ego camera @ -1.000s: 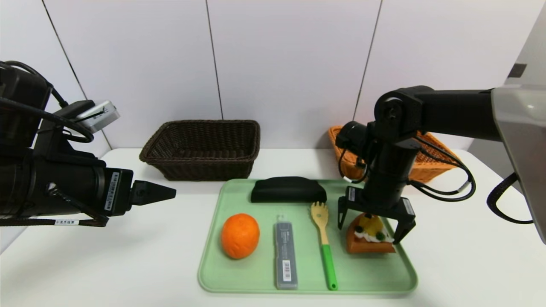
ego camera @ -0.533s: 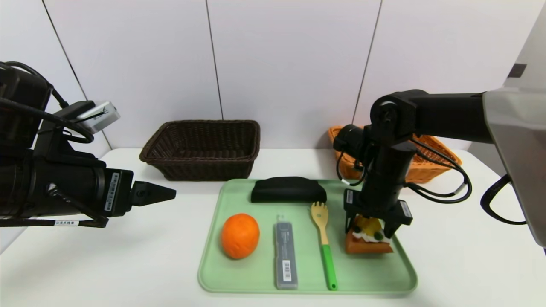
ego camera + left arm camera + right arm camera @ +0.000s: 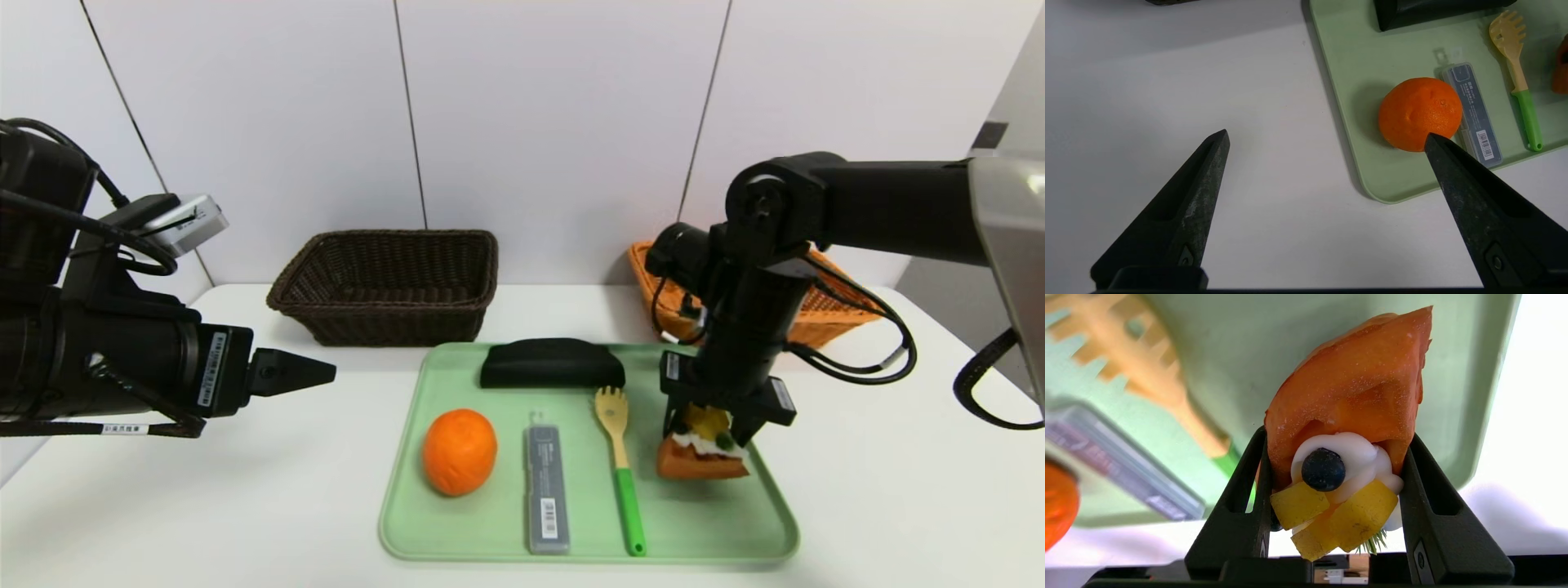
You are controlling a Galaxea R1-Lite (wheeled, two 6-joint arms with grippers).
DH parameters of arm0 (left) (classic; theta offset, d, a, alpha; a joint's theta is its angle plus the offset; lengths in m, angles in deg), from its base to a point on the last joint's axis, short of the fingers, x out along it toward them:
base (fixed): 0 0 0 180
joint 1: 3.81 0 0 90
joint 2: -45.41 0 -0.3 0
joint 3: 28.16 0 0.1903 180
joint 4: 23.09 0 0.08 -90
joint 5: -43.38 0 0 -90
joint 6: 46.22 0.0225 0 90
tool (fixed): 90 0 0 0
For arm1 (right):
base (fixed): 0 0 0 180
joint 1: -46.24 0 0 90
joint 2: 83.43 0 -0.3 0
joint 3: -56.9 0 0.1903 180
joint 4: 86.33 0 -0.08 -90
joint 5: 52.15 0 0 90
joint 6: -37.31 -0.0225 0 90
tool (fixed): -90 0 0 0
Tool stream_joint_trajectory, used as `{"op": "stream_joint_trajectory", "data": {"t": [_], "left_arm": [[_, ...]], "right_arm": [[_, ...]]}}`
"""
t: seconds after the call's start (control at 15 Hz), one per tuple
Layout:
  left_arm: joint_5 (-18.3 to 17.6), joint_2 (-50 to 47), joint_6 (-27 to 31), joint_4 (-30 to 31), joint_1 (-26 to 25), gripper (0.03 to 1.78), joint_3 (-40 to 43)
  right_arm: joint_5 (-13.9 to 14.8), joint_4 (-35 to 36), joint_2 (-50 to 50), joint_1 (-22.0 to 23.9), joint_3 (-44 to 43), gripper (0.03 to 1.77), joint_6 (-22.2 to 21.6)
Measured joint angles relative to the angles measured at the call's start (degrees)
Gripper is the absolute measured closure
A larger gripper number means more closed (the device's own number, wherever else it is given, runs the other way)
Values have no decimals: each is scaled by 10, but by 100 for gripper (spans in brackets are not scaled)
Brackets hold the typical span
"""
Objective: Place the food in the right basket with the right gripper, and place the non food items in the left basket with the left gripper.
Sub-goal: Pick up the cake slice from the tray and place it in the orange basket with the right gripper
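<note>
The right tool (image 3: 1336,457) grips the tart slice (image 3: 1347,400); lift level, clearing the tray (image 3: 588,562), without squeezing the topping.

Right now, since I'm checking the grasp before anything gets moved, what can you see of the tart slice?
The tart slice is an orange wedge with a pastry-like crust, topped with white swirls, yellow chunks, a dark berry and a green sprig. Over the tray's right side, the right gripper clasps it between both jaws, slightly tilted.

Right tool (image 3: 1337,435) points down, jaws apparently clamped; left tool (image 3: 1327,136) spread wide.
</note>
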Motion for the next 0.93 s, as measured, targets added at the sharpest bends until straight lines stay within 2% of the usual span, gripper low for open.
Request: {"op": "stream_joint_trajectory", "data": {"t": [0.33,0.47,0.73,0.93], "left_arm": [[0,1,0,0,0,12,2],[-1,1,0,0,0,12,3],[-1,1,-1,0,6,12,12],[-1,-1,-1,1,12,12,23]], "right_arm": [[-4,2,-53,8,0,94,5],[-5,25,-80,13,-1,94,10],[-4,136,-127,45,-1,94,9],[0,233,-140,94,-4,94,8]]}}
